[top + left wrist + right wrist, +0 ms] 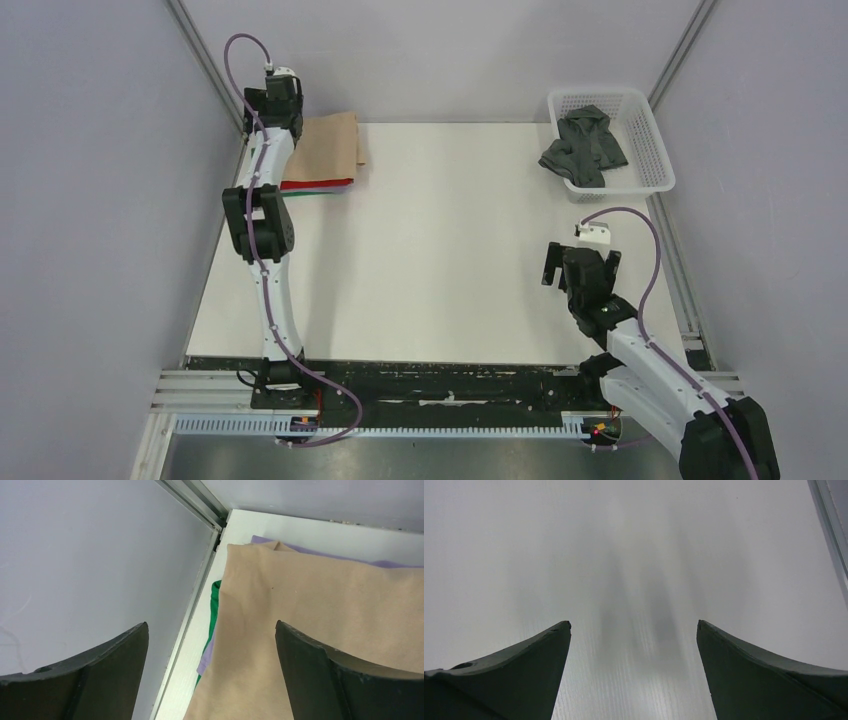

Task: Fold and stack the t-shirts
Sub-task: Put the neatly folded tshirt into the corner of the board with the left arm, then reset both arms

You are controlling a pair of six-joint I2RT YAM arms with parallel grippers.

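A folded tan t-shirt (330,145) tops a stack at the table's far left corner. A red t-shirt edge (315,184) shows under it. In the left wrist view the tan t-shirt (325,610) lies over a lavender t-shirt (320,554) and a green t-shirt (215,605). My left gripper (285,115) hangs open and empty above the stack's left edge (211,630). A crumpled dark grey t-shirt (585,145) lies in the basket. My right gripper (580,260) is open and empty above bare table (634,627).
The white mesh basket (655,150) stands at the back right corner. The white table (450,250) is walled by grey panels, with a metal rail (197,500) running by the stack. The table's right rail (831,520) lies near the right gripper.
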